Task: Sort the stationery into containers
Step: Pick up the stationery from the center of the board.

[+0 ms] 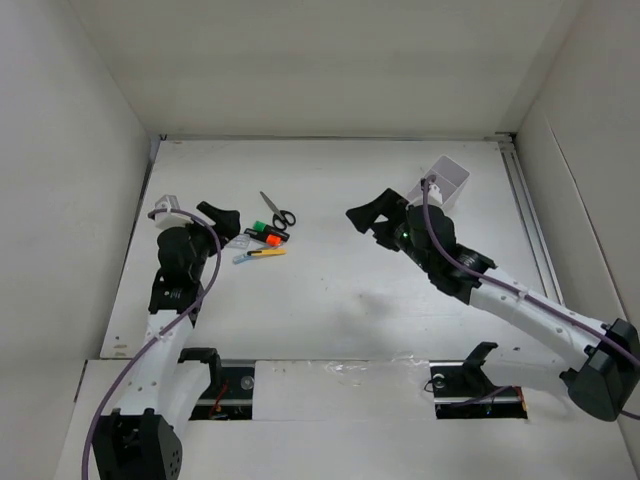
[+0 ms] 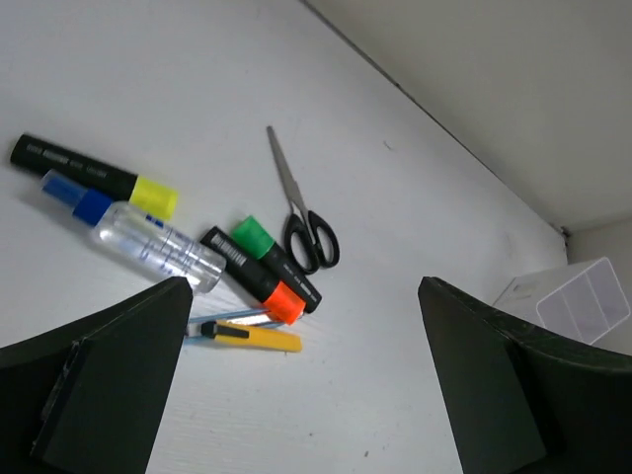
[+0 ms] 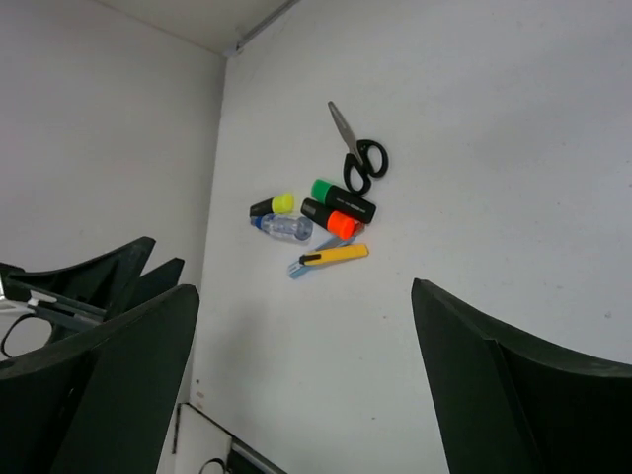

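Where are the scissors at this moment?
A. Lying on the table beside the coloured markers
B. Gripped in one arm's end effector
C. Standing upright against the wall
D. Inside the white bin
A: the scissors lie flat on the table, right next to the green marker, while the white bin stands well apart at the far right.

Stationery (image 1: 270, 238) lies clustered flat, white bin (image 1: 455, 174) well apart.
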Motion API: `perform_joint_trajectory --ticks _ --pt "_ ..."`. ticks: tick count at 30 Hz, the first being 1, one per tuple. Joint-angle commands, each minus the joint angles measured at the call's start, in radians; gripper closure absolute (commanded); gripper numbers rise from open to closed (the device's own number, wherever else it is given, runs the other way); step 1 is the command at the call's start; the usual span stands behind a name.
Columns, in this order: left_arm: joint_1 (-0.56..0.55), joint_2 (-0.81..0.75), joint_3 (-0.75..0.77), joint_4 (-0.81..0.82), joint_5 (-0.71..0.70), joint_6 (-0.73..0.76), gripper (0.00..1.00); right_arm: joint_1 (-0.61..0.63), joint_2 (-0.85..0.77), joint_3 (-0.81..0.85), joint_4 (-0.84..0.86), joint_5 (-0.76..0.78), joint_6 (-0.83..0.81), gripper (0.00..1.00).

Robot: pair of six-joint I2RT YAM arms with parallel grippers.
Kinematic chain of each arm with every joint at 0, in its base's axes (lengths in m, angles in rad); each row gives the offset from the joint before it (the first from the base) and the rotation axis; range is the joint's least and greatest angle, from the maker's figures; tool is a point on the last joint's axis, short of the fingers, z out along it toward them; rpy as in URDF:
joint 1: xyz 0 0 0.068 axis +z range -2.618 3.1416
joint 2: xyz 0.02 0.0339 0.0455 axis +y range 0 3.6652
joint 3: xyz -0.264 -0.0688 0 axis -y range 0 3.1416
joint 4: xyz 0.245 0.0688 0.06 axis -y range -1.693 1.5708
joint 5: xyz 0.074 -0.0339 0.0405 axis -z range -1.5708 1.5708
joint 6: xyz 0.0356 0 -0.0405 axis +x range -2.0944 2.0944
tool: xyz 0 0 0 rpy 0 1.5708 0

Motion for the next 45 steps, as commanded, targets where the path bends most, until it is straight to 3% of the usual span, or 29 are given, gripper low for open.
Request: perform_joint_trajectory --ticks 1,2,4,7,8,10,12,13,14,18,19,21,23,27,34,39,43,45 --pt "-0.003 -0.049 -0.001 0.022 -0.044 -0.115 0.0 0.01 0.006 0.011 0.078 -0.009 0.001 0.03" --pt "-0.003 -0.049 0.017 -0.077 -0.135 -0.155 0.0 0.01 0.015 -0.003 0.078 -0.009 0.001 0.02" --pt "-0.003 -0.036 0.054 -0.156 -0.168 -0.214 0.0 0.01 0.024 -0.003 0.089 -0.009 0.001 0.04" --pt "-0.003 -0.036 0.043 -0.119 -0.107 -0.173 0.0 0.019 0.024 -0.014 0.089 -0.009 0.001 0.27" --pt "-0.003 -0.045 0.043 -0.105 -0.09 -0.173 0.0 0.019 0.035 -0.014 0.089 -0.009 0.001 0.47" --pt "-0.003 -0.065 0.031 -0.095 -0.081 -0.2 0.0 0.028 0.046 -0.014 0.089 -0.021 0.001 0.71" --pt "-0.003 -0.053 0.019 -0.095 -0.098 -0.214 0.0 0.028 0.07 -0.005 0.089 -0.033 -0.008 0.95" --pt "0.021 -0.042 0.019 -0.108 -0.098 -0.214 0.03 0.028 0.07 -0.005 0.089 -0.033 -0.008 1.0" --pt "0.033 -0.03 0.019 -0.108 -0.098 -0.214 0.2 0.028 0.07 -0.005 0.089 -0.033 -0.008 1.0" --pt "0.043 0.01 0.045 -0.124 -0.109 -0.2 0.73 0.038 0.07 -0.005 0.078 -0.021 -0.008 1.0" --pt "0.043 0.033 0.045 -0.134 -0.128 -0.2 0.79 0.038 0.07 -0.005 0.078 -0.021 -0.008 0.97" --pt "0.043 0.052 0.069 -0.176 -0.2 -0.257 0.79 0.047 0.06 -0.005 0.078 -0.03 -0.008 0.91" --pt "0.043 0.087 0.069 -0.19 -0.25 -0.34 0.66 0.047 0.06 -0.005 0.078 -0.03 -0.008 0.77" --pt "0.043 0.165 0.069 -0.159 -0.241 -0.427 0.62 0.047 0.06 0.004 0.069 -0.049 -0.017 0.5" --pt "0.043 0.338 0.106 -0.119 -0.167 -0.487 0.59 0.047 0.069 0.015 0.058 -0.069 -0.017 0.42" --pt "0.015 0.403 0.132 -0.119 -0.213 -0.487 0.56 0.056 0.069 0.015 0.058 -0.069 -0.027 0.41" --pt "-0.008 0.457 0.175 -0.162 -0.274 -0.466 0.41 0.056 0.078 0.026 0.049 -0.078 -0.027 0.4" --pt "-0.008 0.486 0.175 -0.162 -0.274 -0.455 0.38 0.056 0.078 0.026 0.049 -0.078 -0.027 0.4"
